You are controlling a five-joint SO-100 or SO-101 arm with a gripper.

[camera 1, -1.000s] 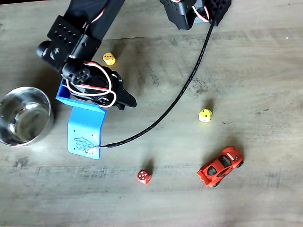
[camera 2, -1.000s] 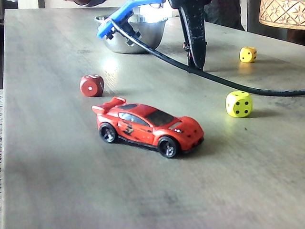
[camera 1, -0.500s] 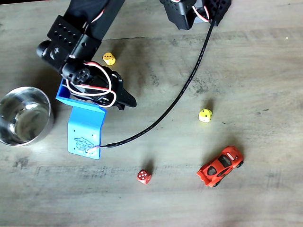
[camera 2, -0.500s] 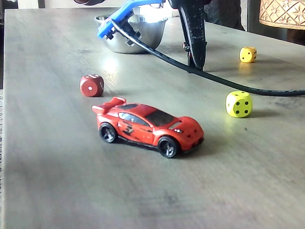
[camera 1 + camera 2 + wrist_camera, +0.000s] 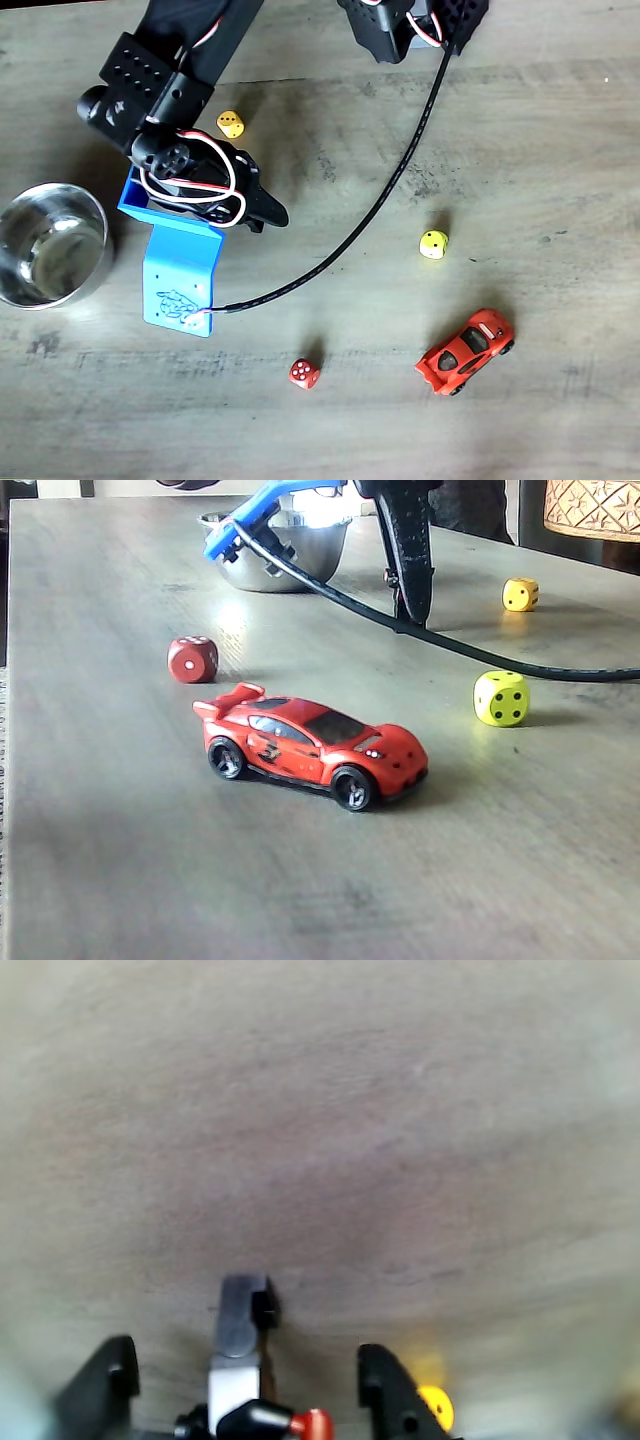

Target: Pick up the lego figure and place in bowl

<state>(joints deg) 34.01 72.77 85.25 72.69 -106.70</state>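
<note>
Grasp step: my fingers (image 5: 240,1315) are open around the lego figure (image 5: 262,1421) low on the table; next, close, lift and carry toward the bowl (image 5: 50,245) at nine o'clock.

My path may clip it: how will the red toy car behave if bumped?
The red toy car likely rolls away easily: it sits on its wheels on the smooth, flat table. A nudge along its length probably sends it farthest; a sideways one may only skid it. Low and wide, it seems unlikely to tip.
</note>
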